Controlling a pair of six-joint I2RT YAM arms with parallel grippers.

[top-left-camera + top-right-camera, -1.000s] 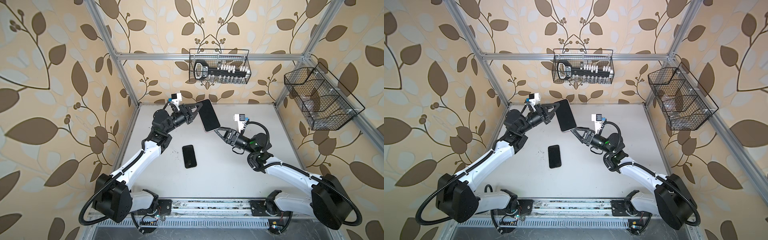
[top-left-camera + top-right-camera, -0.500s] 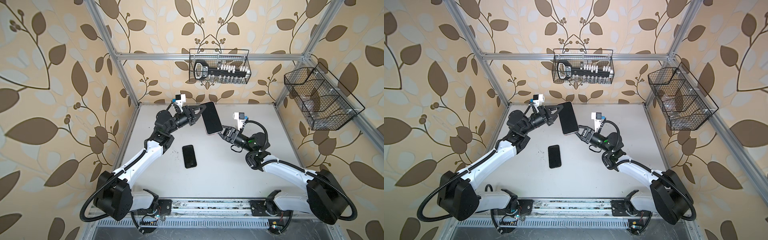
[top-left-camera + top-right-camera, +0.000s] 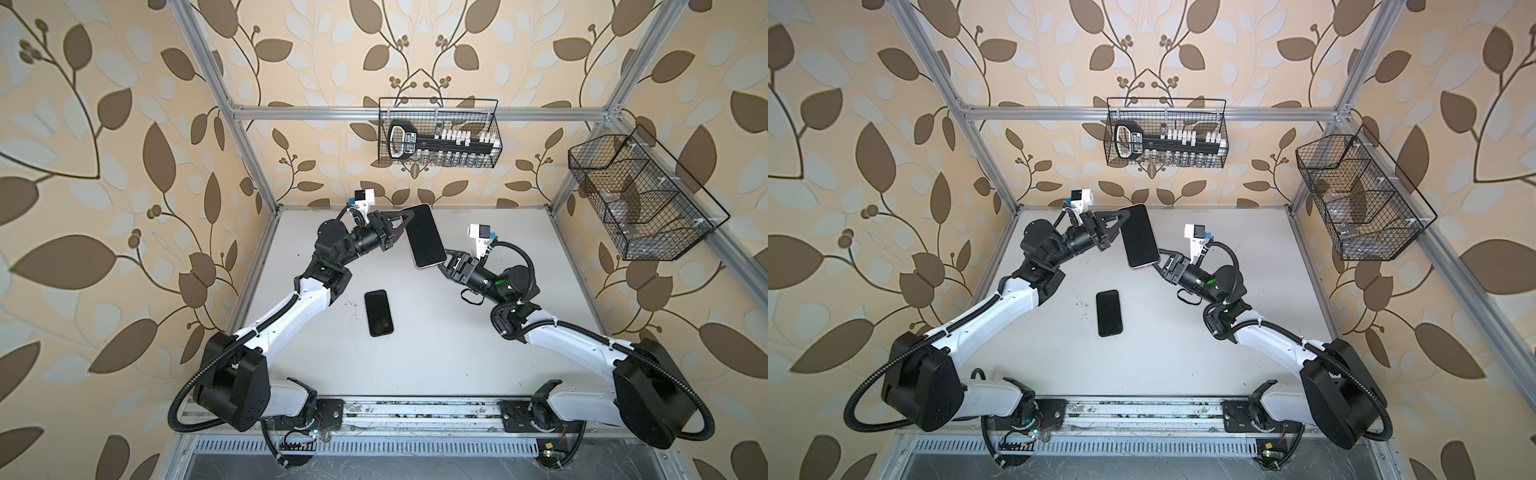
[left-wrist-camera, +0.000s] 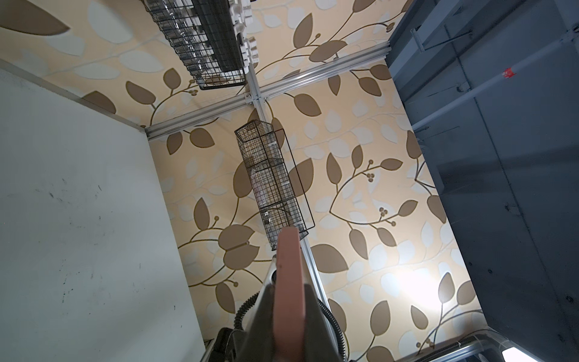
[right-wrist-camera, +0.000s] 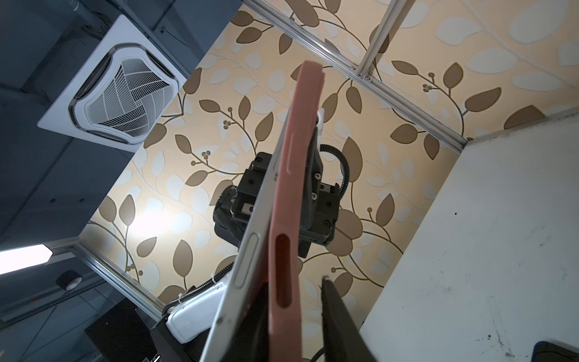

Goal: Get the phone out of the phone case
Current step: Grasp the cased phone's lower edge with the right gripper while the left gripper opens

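Right gripper [image 3: 448, 261]: it has closed in over the last second on the lower corner of the raised phone [image 3: 424, 237], and its jaws have drawn in from wide to narrow. In the right wrist view one finger [image 5: 336, 313] stands just behind the pink phone case [image 5: 288, 203] with a sliver of daylight between them. A dark shape, apparently the other finger, sits in the opening between the case and the phone's silver edge. The grip is therefore not yet made.

Left gripper [image 3: 406, 222]: clamped on the opposite long edge of the cased phone, as both the left wrist view and the top views show. Its hold has not altered, though the arm has carried the phone slightly toward the right arm.

Position: the phone hangs in the air over the back of the desk [image 3: 457, 353], near the middle of the back edge, screen upward and tilted, spanned between the two grippers. At the right gripper's end the phone has lifted clear of the case wall. At the far end the two appear to be seated together.

Judgement: separation has begun at one corner. Once the right jaws close on the case lip, peeling it away looks feasible. A second dark phone [image 3: 378, 313] lies flat mid-desk, untouched.
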